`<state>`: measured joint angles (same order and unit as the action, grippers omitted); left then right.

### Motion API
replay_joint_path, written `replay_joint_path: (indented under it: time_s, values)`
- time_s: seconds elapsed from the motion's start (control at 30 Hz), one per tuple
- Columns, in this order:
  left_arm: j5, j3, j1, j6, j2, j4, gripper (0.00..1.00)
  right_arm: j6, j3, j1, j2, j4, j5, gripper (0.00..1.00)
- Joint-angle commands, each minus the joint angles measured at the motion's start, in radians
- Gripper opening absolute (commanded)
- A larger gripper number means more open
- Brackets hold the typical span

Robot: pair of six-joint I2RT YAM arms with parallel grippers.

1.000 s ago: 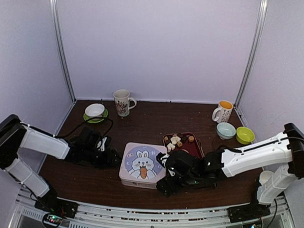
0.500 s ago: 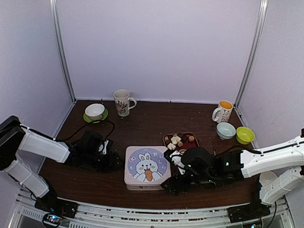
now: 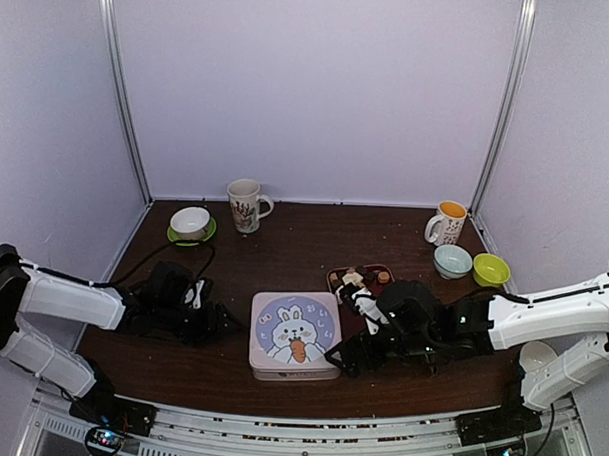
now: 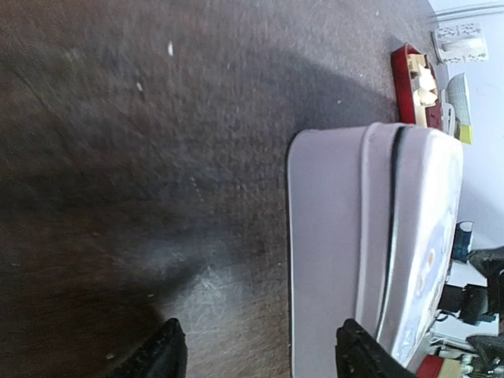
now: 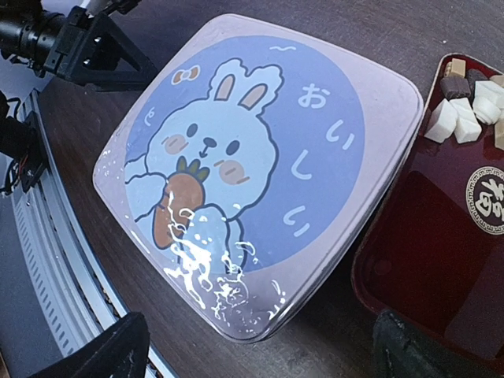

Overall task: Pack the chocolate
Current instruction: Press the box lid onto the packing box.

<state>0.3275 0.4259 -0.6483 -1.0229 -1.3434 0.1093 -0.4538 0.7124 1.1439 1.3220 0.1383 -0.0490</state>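
A lilac square tin with a rabbit lid [image 3: 295,334] sits closed near the table's front; it fills the right wrist view [image 5: 260,165] and shows side-on in the left wrist view [image 4: 370,252]. Behind it to the right is a dark-red tray [image 3: 384,288] holding small brown, tan and cream chocolate pieces [image 3: 355,282], also seen in the right wrist view [image 5: 466,102]. My left gripper [image 3: 221,320] is open, low on the table just left of the tin. My right gripper [image 3: 352,355] is open at the tin's front right corner, touching nothing.
A patterned mug [image 3: 245,205] and a white bowl on a green saucer [image 3: 191,224] stand at the back left. An orange-lined mug [image 3: 448,223], a pale blue bowl [image 3: 451,260] and a lime bowl [image 3: 490,270] stand at the back right. A metal rail runs along the front edge.
The tin has slid a little to the right. My right gripper has risen a little, still at the tin's right side. My left gripper has eased slightly left.
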Motion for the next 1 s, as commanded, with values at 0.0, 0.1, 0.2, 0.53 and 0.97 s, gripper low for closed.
replay_joint_path:
  time_s: [0.0,0.1,0.2,0.53,0.97]
  values:
    - [-0.072,0.021,0.024,0.089,0.125,-0.148,0.73,-0.063,-0.02,-0.043,-0.031,-0.075,-0.063,1.0]
    - [-0.098,0.033,0.028,0.143,0.226,-0.195,0.82,-0.096,-0.031,-0.07,-0.018,-0.115,-0.109,1.0]
    - [-0.083,0.037,0.028,0.197,0.289,-0.2,0.91,-0.124,-0.031,-0.09,-0.004,-0.142,-0.133,1.0]
    - [0.062,0.016,0.019,0.168,0.25,-0.015,0.96,-0.234,-0.01,-0.16,0.069,-0.191,-0.198,1.0]
    - [0.158,0.051,-0.046,0.086,-0.018,0.222,0.7,-0.272,0.053,-0.17,0.173,-0.176,-0.198,0.93]
